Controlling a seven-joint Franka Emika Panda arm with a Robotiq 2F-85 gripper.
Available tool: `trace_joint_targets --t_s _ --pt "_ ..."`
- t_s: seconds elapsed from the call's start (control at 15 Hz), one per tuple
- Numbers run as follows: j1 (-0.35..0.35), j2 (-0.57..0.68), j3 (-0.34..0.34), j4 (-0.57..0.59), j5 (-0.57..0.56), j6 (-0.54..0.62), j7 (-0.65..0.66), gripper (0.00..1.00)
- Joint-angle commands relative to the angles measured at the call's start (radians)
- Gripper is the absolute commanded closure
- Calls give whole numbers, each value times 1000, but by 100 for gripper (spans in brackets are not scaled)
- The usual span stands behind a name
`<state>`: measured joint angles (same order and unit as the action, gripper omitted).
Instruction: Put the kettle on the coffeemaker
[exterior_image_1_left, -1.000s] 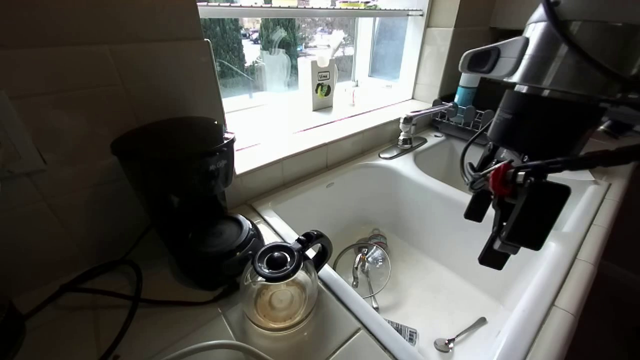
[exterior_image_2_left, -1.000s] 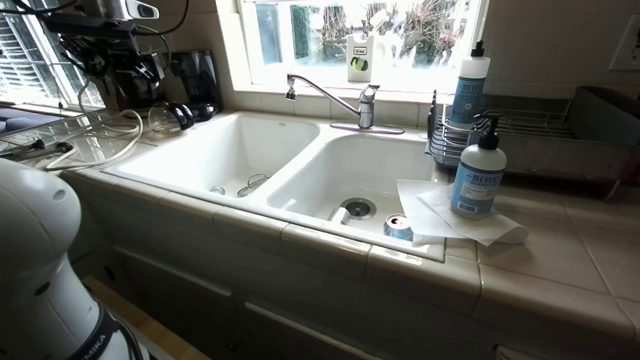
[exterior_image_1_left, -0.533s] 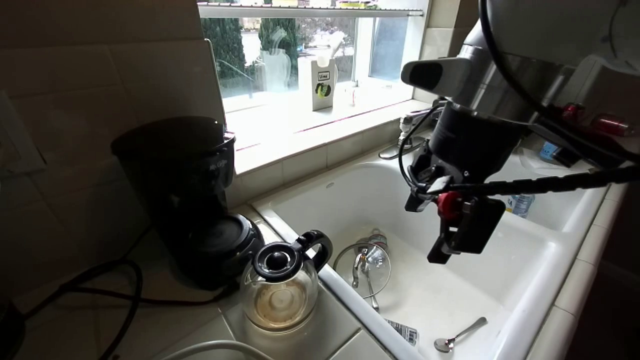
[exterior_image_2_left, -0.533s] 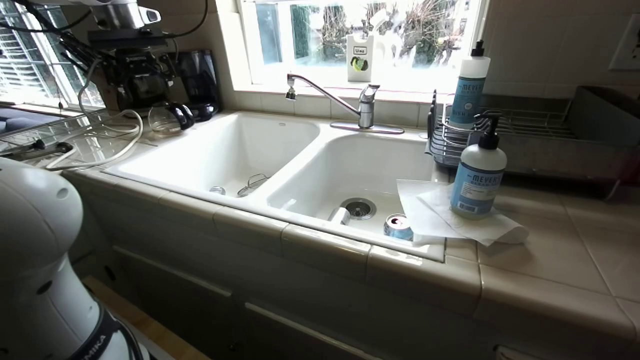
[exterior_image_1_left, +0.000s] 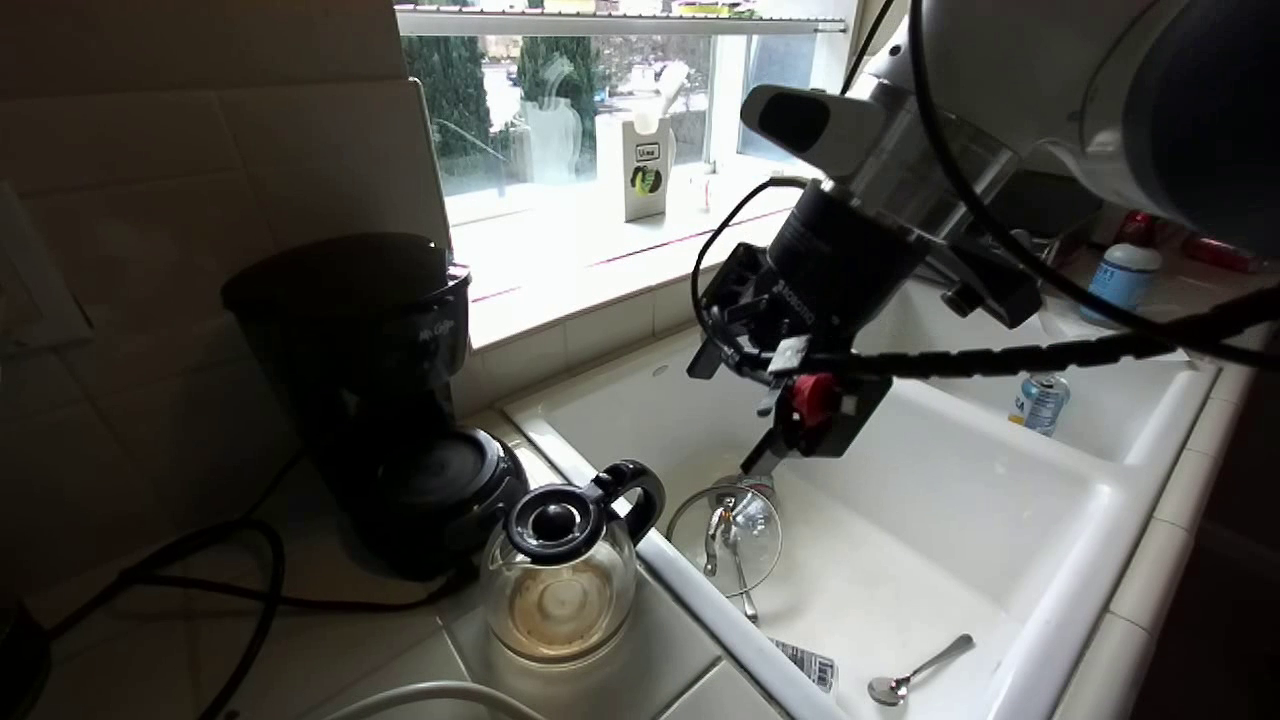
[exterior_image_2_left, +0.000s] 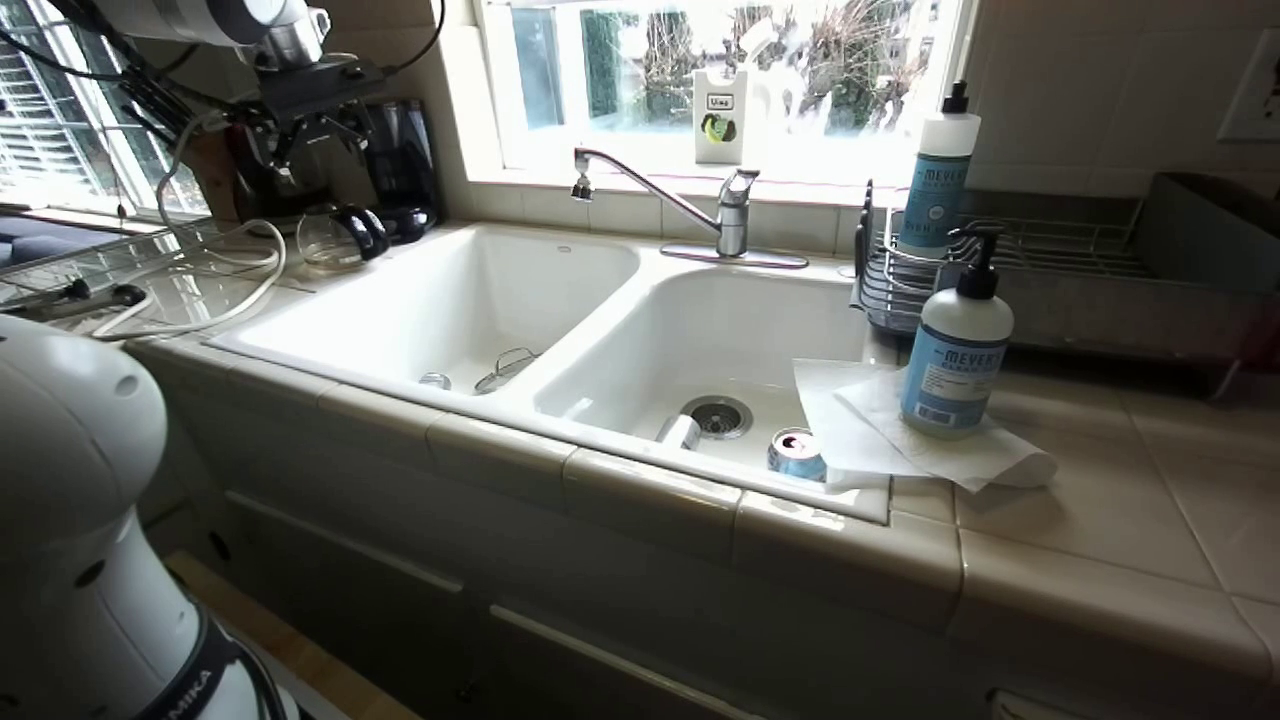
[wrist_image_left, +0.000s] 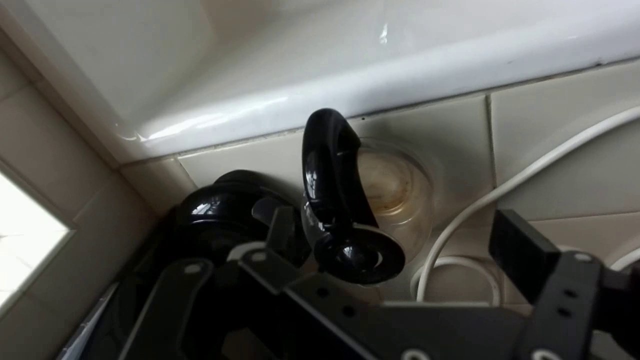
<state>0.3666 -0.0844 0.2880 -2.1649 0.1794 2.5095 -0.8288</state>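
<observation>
The kettle, a clear glass carafe (exterior_image_1_left: 562, 610) with black lid and handle, stands upright on the tiled counter beside the sink edge, in front of the coffeemaker. Its handle points toward the sink. It also shows in an exterior view (exterior_image_2_left: 326, 240) and in the wrist view (wrist_image_left: 331, 170). The black coffeemaker (exterior_image_1_left: 350, 370) stands against the wall with its round base plate (exterior_image_1_left: 440, 468) bare; it shows too in an exterior view (exterior_image_2_left: 402, 165) and partly in the wrist view (wrist_image_left: 220, 215). My gripper (exterior_image_1_left: 735, 415) is open and empty above the sink, higher than the kettle; its spread fingers (wrist_image_left: 395, 230) frame the kettle's lid.
The white sink basin (exterior_image_1_left: 900, 560) holds a glass lid (exterior_image_1_left: 725, 540), a spoon (exterior_image_1_left: 920, 668) and other items. A white cable (wrist_image_left: 480, 200) curves beside the kettle. A dark cord (exterior_image_1_left: 270, 590) lies by the coffeemaker. The faucet (exterior_image_2_left: 733, 215) stands behind the sink.
My arm has swung across the sink toward the kettle and coffeemaker, and the gripper has tilted. The kettle and coffeemaker have not moved.
</observation>
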Motion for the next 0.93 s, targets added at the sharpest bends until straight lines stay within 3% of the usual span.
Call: trace_joint_targets --t_s 0.0,0.47,0.87 --pt "12 87 -4 28 163 88 -199 0" --pt "-51 166 25 84 462 61 -517 0" --pt "-64 161 26 75 432 73 -498 0"
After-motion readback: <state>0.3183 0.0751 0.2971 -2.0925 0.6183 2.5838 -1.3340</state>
